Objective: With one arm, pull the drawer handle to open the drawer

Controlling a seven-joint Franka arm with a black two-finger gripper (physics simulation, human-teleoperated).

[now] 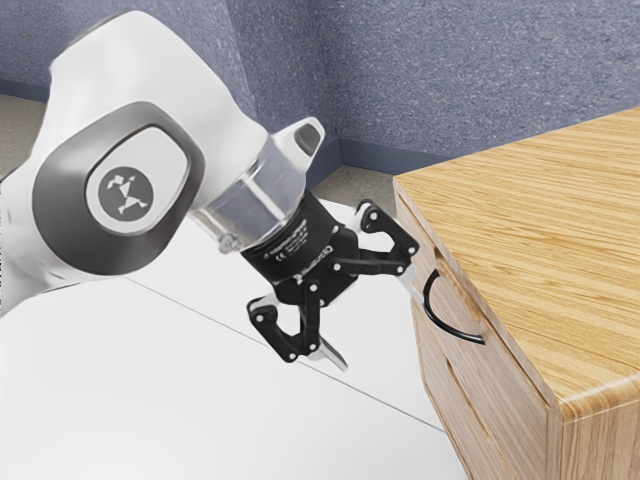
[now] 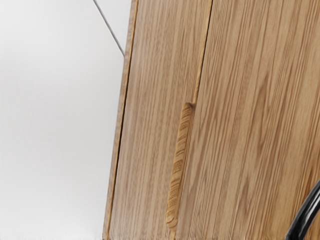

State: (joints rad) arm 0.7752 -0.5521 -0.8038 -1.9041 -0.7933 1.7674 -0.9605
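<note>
One gripper (image 1: 375, 322), spread wide and empty, hangs just beside the drawer handle (image 1: 430, 310).

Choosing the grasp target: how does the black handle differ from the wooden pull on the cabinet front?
Colour: the handle is black; the pull is wood-grained like the front. Pose: the handle stands off the front as a thin loop; the pull hugs it. Both are long and narrow.

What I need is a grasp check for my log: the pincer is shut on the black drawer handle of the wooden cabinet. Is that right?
Not quite. The exterior view shows the pincer open, its fingers spread, beside the black drawer handle of the wooden cabinet, not shut on it.
</note>
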